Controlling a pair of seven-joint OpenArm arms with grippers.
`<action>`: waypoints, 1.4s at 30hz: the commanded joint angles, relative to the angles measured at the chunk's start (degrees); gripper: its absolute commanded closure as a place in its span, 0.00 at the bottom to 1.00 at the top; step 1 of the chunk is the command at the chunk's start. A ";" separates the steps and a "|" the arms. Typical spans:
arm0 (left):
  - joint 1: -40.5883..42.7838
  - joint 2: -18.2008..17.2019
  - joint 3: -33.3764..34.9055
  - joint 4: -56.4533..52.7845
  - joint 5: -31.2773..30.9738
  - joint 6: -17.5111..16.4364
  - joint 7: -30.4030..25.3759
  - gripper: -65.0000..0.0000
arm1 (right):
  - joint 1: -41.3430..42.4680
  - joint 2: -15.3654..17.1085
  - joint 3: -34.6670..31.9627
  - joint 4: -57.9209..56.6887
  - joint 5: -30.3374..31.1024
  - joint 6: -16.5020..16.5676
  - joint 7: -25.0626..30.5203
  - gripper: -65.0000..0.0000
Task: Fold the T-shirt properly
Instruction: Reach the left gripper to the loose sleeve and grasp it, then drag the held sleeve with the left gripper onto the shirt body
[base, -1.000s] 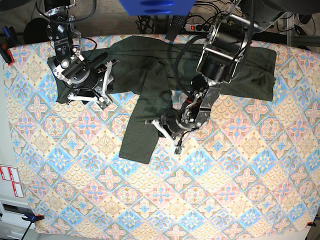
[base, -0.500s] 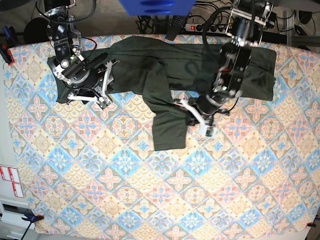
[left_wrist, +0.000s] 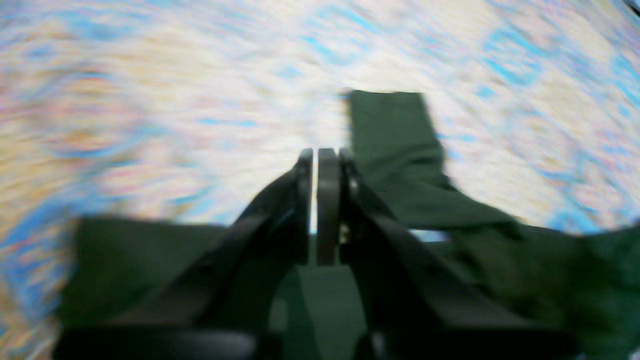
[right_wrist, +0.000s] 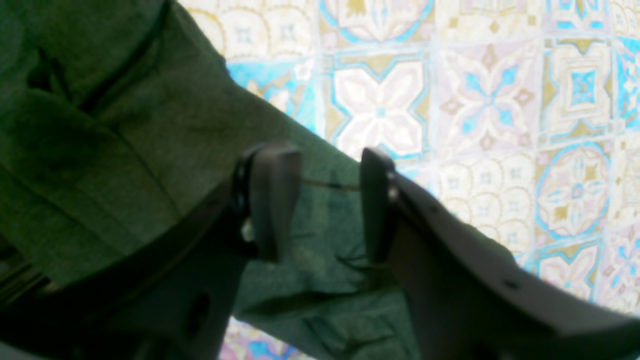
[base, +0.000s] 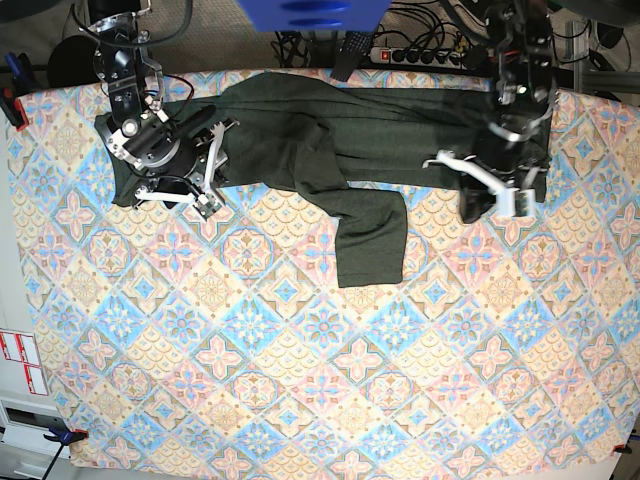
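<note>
Soft olive T-shirt (base: 340, 130) spread along the far edge of the patterned table (base: 300, 380)

Limp, light knit — it will sag and crease, so hems and sleeve ends look the best holds; one sleeve trails toward the near side. Left gripper (base: 487, 188) hangs over its right end, fingers pressed together on nothing visible; right gripper (right_wrist: 320, 205) spread partway above its left end.

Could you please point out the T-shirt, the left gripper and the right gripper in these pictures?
T-shirt (base: 372, 235): base view, on the sleeve lying across the tablecloth.
left gripper (left_wrist: 318, 155): left wrist view, at the tips of its closed fingers.
right gripper (right_wrist: 330, 200): right wrist view, in the gap between its parted fingertips, above the fabric.
</note>
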 joint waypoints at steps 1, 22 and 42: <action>0.30 -0.10 -1.27 0.65 -0.42 -0.53 -0.82 1.00 | 0.32 0.41 0.08 0.95 0.07 -0.09 0.96 0.64; -29.77 6.67 4.89 -32.93 -0.42 -0.53 8.15 0.44 | 0.14 0.14 0.08 0.86 0.07 -0.09 0.96 0.64; -38.56 12.73 8.14 -55.17 -0.42 -0.79 3.67 0.44 | 0.23 0.23 0.17 0.86 0.07 -0.09 0.96 0.64</action>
